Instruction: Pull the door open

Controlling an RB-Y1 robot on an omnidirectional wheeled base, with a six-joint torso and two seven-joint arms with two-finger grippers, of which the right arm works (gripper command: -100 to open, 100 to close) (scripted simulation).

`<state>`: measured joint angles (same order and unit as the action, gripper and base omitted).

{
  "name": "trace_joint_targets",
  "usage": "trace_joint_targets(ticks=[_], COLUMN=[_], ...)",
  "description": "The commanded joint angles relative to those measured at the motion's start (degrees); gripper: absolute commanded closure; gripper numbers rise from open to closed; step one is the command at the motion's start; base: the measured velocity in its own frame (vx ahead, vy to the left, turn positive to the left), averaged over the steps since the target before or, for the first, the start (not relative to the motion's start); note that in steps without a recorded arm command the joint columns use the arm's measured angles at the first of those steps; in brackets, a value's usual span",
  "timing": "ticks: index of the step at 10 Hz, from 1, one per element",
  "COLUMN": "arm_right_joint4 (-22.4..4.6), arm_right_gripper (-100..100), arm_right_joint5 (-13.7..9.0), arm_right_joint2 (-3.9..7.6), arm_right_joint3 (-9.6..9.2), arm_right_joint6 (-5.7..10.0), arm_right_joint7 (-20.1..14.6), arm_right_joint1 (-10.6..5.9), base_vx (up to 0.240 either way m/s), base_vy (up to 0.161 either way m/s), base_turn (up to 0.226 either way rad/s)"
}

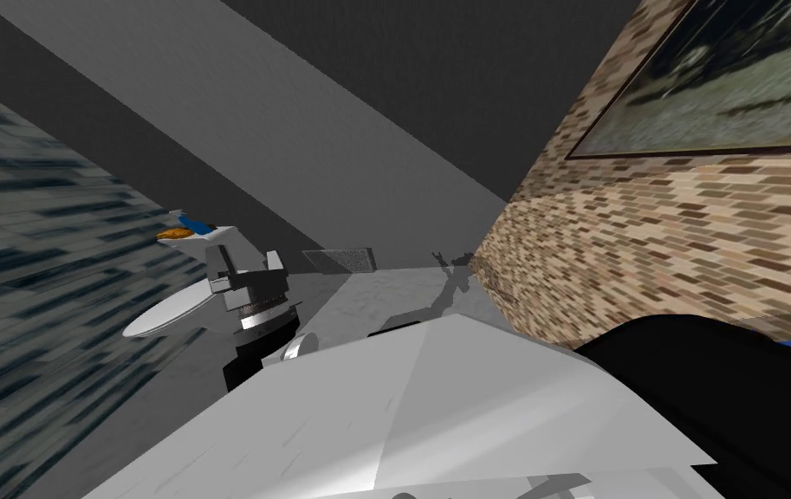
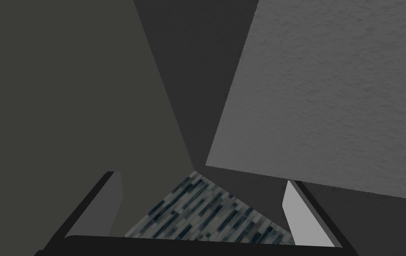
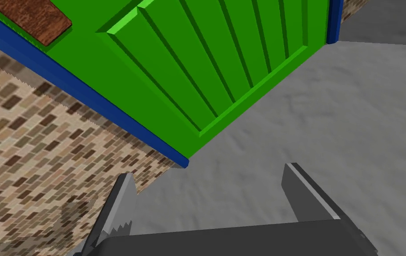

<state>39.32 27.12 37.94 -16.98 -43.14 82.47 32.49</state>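
You have no text, label, brand, number or sign to read here. The green door (image 3: 224,66) and the framed picture (image 1: 731,78) on the brick wall (image 1: 645,243) bear no legible marks.

Door (image 3: 224,66) beside brick wall (image 3: 33,169), floor (image 3: 331,111) before it, toilet (image 1: 172,312) at left, picture (image 1: 731,78) on that wall

Open floor (image 3: 331,111) is found before the door (image 3: 206,58), while the right gripper (image 3: 207,171) is clear of the brick wall (image 3: 42,169).
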Motion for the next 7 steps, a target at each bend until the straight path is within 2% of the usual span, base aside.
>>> trace_joint_targets(ticks=[1, 3, 4, 5, 7], arm_right_joint4=[-1.6, -3.0, -3.4, -4.8, -5.5], arm_right_gripper=[-100, -100, -100, -100, -100], arm_right_joint5=[0.4, 0.8, 0.8, 1.2, 1.4], arm_right_joint2=[0.54, 1.09, 1.23, 1.78, 2.05], arm_right_joint3=[-0.30, -0.59, -0.66, -0.94, -1.09], arm_right_joint6=[-0.86, -1.92, -2.18, -3.24, -3.76], arm_right_joint7=[1.3, 2.7, 3.1, 4.5, 5.2], arm_right_joint1=[0.04, 0.07, 0.07, 0.10, 0.12], base_vx=[-0.063, -0.055, -0.042, -0.057, -0.048], base_vy=[-0.098, -0.091, -0.071, -0.096, -0.077], base_turn=[0.149, 0.189, 0.092, 0.189, 0.116])
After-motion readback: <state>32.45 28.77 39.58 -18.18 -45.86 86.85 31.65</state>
